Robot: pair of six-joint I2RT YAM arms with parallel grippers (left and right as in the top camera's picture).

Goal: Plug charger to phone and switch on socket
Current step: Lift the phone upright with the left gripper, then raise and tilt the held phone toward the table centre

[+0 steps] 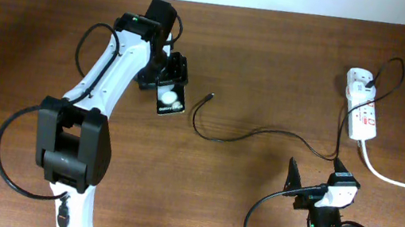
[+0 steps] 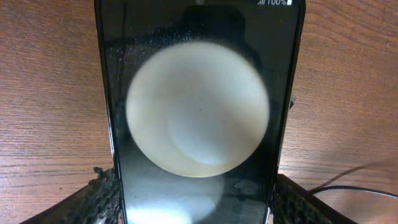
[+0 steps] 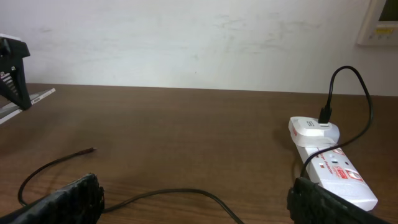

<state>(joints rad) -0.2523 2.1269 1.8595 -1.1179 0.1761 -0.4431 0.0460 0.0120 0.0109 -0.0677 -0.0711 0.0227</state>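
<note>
The black phone [image 1: 171, 98] is held above the wooden table with a white round shape on its face. It fills the left wrist view [image 2: 199, 112]. My left gripper [image 1: 170, 75] [image 2: 196, 202] is shut on its near end, one finger against each long edge. The charger's thin black cable [image 1: 264, 134] runs across the table. Its connector tip [image 1: 211, 96] lies free, right of the phone, and its other end sits on a white adapter [image 1: 359, 77] in the socket [image 1: 364, 118]. My right gripper [image 1: 315, 177] [image 3: 196, 205] is open and empty, with the cable [image 3: 168, 193] lying on the table beyond its fingers.
The socket's thick white cord [image 1: 397, 181] runs off to the right edge. The socket [image 3: 336, 171] and adapter [image 3: 314, 129] are right of my right gripper. The cable tip [image 3: 92, 150] lies to the front left. A pale wall stands behind the table.
</note>
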